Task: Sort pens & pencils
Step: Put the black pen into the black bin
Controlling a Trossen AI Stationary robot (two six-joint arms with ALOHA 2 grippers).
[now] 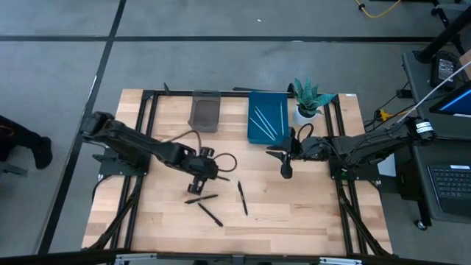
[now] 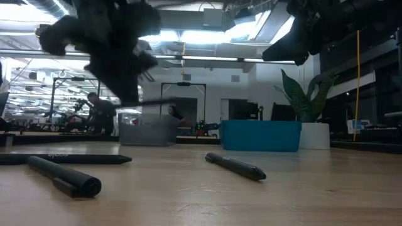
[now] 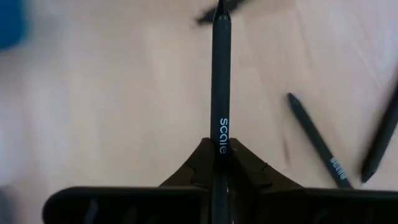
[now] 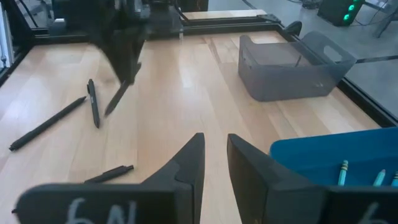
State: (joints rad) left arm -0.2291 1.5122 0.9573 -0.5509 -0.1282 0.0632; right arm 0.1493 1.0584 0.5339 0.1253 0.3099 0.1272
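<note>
My left gripper (image 1: 199,177) hovers over the middle of the table, shut on a black pen (image 3: 220,74); in the right wrist view it shows far off (image 4: 124,43) with the pen (image 4: 117,98) slanting down from it. Three more black pens lie flat on the wood (image 1: 201,199) (image 1: 210,214) (image 1: 241,197). Pale teal pencils (image 1: 265,120) lie in the blue tray (image 1: 255,134). My right gripper (image 1: 285,163) (image 4: 214,149) waits open beside that tray, touching nothing. My left gripper pinches the black pen between its two fingers (image 3: 198,163) at the printed part of the barrel (image 3: 221,134). The pen runs along the fingers and sticks out past their tips. It is lifted clear of the table, slanting downward.
A grey tray (image 1: 204,110) (image 4: 292,65) stands at the far edge left of the blue tray. A potted plant (image 1: 309,99) stands at the far right corner. Black cables loop near the left gripper (image 1: 224,162). Bare wood lies along the near edge (image 1: 294,221).
</note>
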